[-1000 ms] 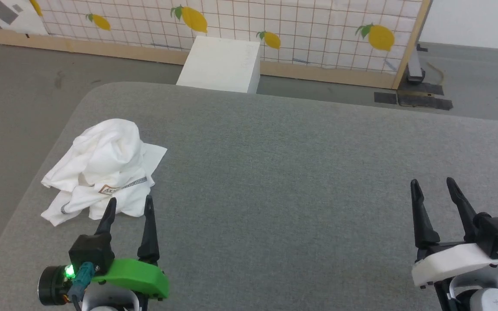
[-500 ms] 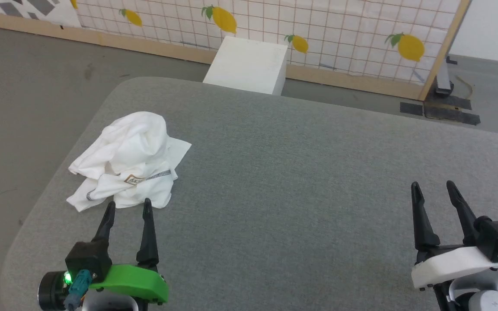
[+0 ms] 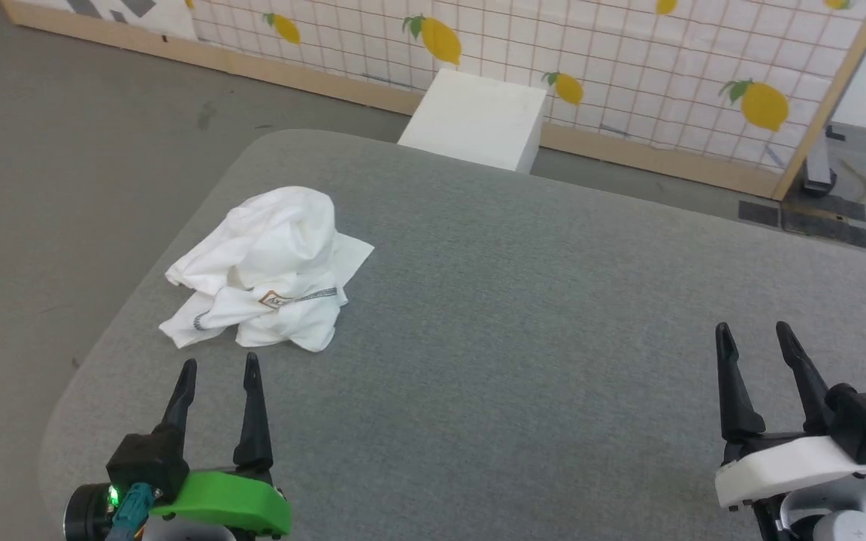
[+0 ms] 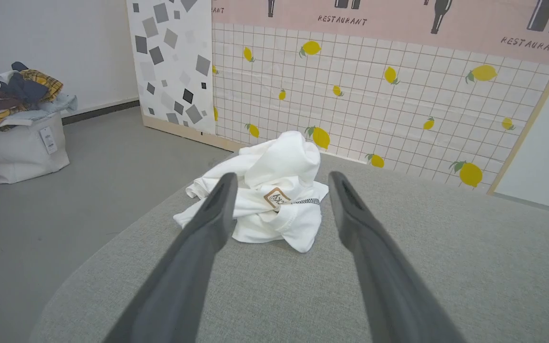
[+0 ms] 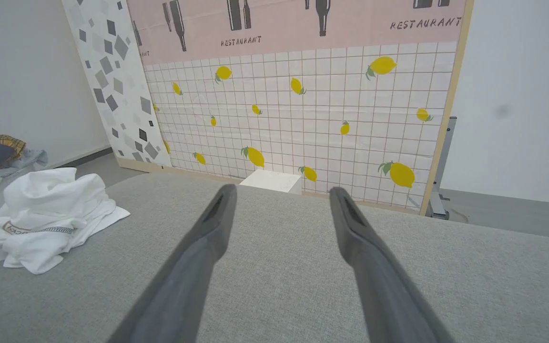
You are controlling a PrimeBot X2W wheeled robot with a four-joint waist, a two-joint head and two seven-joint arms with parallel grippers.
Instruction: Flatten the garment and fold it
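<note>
Crumpled white garment (image 3: 275, 255) left of middle on the grey surface (image 3: 516, 338) (tan label showing). Left end effector (image 3: 219, 361) at lower left, fingers apart, empty. Right end effector (image 3: 750, 327) at lower right, apart too.

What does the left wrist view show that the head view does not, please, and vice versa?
Left wrist view: a pale bin heaped with clothes, and a pink RESTAURANT banner. Head view: the white box and the open right gripper. Both: the crumpled garment, the grey table, the lemon-print panel and the open left gripper.
</note>
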